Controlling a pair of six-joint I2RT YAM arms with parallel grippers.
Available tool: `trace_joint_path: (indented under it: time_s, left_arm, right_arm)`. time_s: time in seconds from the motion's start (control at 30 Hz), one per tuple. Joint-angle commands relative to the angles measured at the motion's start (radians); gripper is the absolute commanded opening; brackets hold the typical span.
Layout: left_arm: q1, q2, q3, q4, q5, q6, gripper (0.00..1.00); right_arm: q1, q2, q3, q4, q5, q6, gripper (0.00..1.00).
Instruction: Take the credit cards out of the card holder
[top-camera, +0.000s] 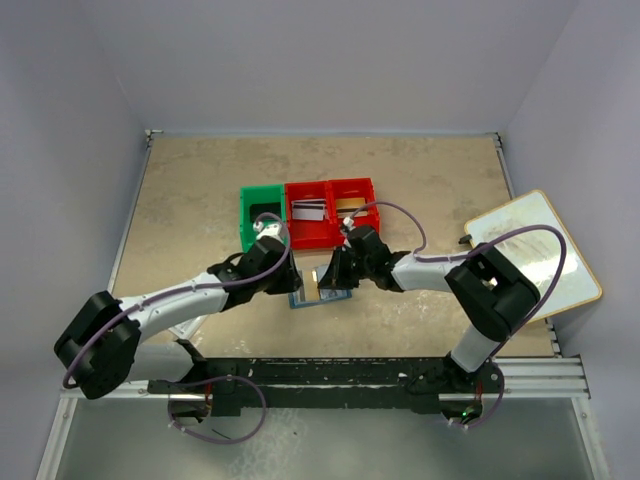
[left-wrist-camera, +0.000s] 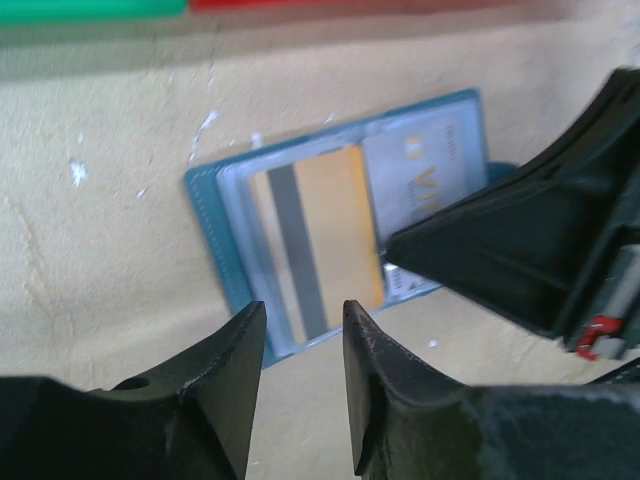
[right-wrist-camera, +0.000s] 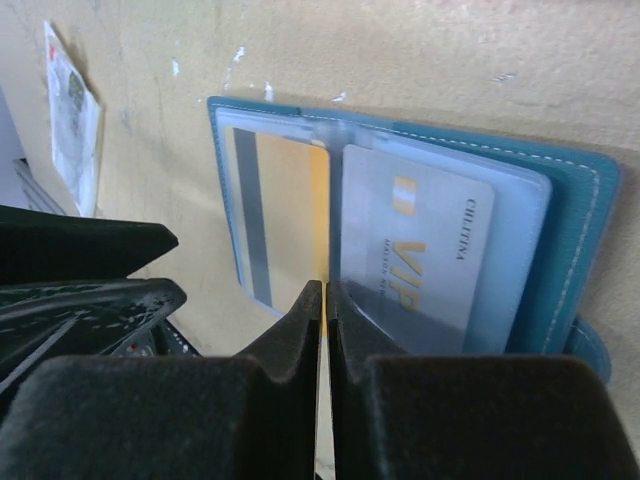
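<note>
Right now the card holder (left-wrist-camera: 203, 205) lies open and flat on the worktop (top-camera: 200, 200), near the middle of its near edge. It sits in front of the two red bins (top-camera: 310, 240) and the green bin (top-camera: 248, 215), which stand side by side further back. The holder's lighter blue inside faces up, with clear sleeves over both halves. A gold card (left-wrist-camera: 340, 220) with a grey magnetic stripe sits in one half and a silver VIP card (right-wrist-camera: 420, 250) in the other; both lie within the holder's outline.

The left gripper (left-wrist-camera: 300, 325) is low over the holder's edge at the gold card's end, its fingers apart with nothing between them. The right gripper (right-wrist-camera: 325, 295) reaches in from the opposite side, its fingers pressed together and their tips over the line where the two cards meet. A thin pale line shows between the pads, and I cannot tell whether it is a sleeve edge, a card edge or just the gap. The two grippers are close to each other above the holder.

A white packet (right-wrist-camera: 70, 115) with red marks lies on the worktop beyond the gold card's side, apart from the holder. A pale board (top-camera: 530, 250) with a wooden rim overhangs the worktop's right edge.
</note>
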Motion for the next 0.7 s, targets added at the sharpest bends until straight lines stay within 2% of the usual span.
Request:
trace_joint_path:
  time_s: [0.0, 0.1, 0.3, 0.67]
  left_arm:
    - [-0.001, -0.005, 0.079, 0.058, 0.0, 0.0, 0.36]
    - [-0.001, 0.051, 0.09, 0.109, 0.016, -0.011, 0.34]
    - [0.002, 0.146, 0.061, 0.132, 0.009, -0.027, 0.2]
    - [0.001, 0.146, -0.052, 0.13, -0.013, -0.042, 0.13]
  right_arm:
    - [0.001, -0.026, -0.01, 0.067, -0.05, 0.006, 0.08]
    - [0.002, -0.031, -0.022, 0.083, -0.046, 0.02, 0.12]
    - [-0.001, -0.009, -0.018, 0.089, -0.061, 0.021, 0.14]
    - [-0.001, 0.026, -0.006, 0.062, -0.026, 0.027, 0.23]
